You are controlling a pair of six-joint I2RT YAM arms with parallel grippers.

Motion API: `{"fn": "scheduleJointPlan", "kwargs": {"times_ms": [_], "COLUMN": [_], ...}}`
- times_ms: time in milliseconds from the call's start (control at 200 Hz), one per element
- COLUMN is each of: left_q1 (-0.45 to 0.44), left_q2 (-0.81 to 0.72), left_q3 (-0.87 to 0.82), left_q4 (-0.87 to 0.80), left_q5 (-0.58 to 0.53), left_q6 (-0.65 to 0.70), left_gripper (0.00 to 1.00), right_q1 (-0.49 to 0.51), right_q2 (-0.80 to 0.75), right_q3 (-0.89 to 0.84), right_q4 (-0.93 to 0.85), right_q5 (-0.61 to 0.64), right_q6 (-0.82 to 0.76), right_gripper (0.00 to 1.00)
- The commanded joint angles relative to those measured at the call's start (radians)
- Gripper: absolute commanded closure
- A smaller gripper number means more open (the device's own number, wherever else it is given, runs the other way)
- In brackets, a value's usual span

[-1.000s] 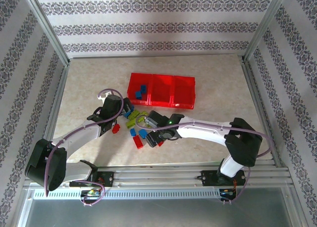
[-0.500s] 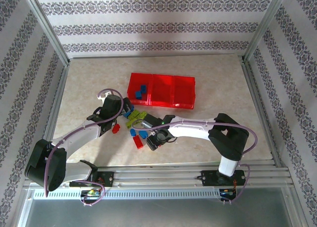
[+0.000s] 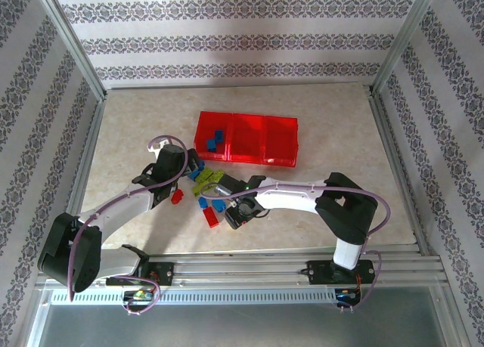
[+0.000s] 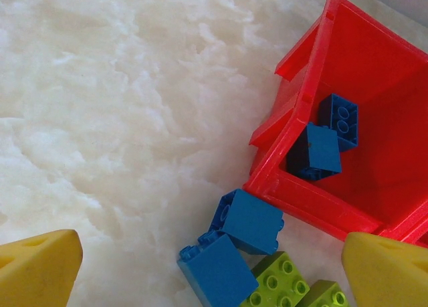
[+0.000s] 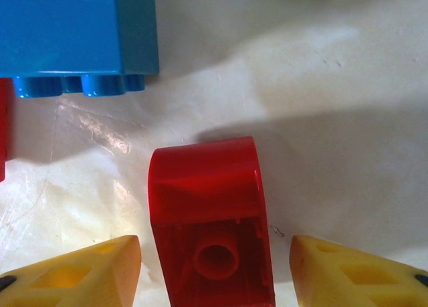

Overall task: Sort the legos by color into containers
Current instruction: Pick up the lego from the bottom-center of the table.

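The red three-compartment tray (image 3: 246, 139) lies mid-table; its left compartment (image 4: 374, 113) holds two blue legos (image 4: 317, 150). Loose blue (image 3: 206, 203), lime green (image 3: 206, 179) and red legos (image 3: 212, 217) lie in front of it. My left gripper (image 3: 190, 168) (image 4: 212, 270) hangs wide open above two blue bricks (image 4: 249, 220) and green ones (image 4: 281, 288) by the tray's near-left corner. My right gripper (image 3: 233, 217) (image 5: 215, 270) is low over the table, open, straddling a red lego (image 5: 207, 213) lying on its side, with a small gap at each fingertip (image 5: 100, 270).
A blue brick (image 5: 73, 33) lies just beyond the red one in the right wrist view. A small red brick (image 3: 177, 196) sits beside the left gripper. Aluminium frame rails (image 3: 393, 158) bound the table on all sides.
The right arm dropped over the red lego, its jaws narrowing around it. The left arm stayed still and open.
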Motion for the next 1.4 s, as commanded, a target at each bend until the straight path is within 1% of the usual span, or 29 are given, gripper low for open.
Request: {"fn": "scheduleJointPlan", "kwargs": {"times_ms": [0, 150, 530, 805, 1034, 1229, 1399], "left_q1": [0.012, 0.013, 0.013, 0.016, 0.016, 0.017, 0.016], "left_q2": [-0.025, -0.024, -0.024, -0.025, -0.026, -0.027, -0.028], "left_q3": [0.002, 0.002, 0.000, -0.001, -0.001, 0.002, 0.002], "left_q4": [-0.032, -0.031, -0.032, -0.031, -0.030, -0.028, -0.025], "left_q5": [-0.015, -0.014, -0.015, -0.014, -0.013, -0.011, -0.007], "left_q6": [0.000, -0.001, -0.001, -0.002, -0.003, -0.001, -0.001], "left_gripper": [0.00, 0.00, 0.00, 0.00, 0.00, 0.00, 0.00], "right_q1": [-0.013, -0.023, -0.052, -0.066, -0.074, -0.087, -0.118], "right_q2": [0.014, 0.012, 0.001, 0.002, -0.038, -0.098, -0.144], "right_q3": [0.016, 0.008, -0.008, -0.010, -0.015, -0.008, 0.023], "right_q4": [-0.012, -0.001, 0.010, 0.016, 0.019, 0.025, 0.030], "right_q5": [0.014, 0.003, 0.003, 0.004, 0.027, 0.063, 0.121], "right_q6": [0.010, 0.016, 0.038, 0.049, 0.058, 0.051, 0.025], "right_gripper": [0.43, 0.49, 0.60, 0.63, 0.66, 0.69, 0.70]}}
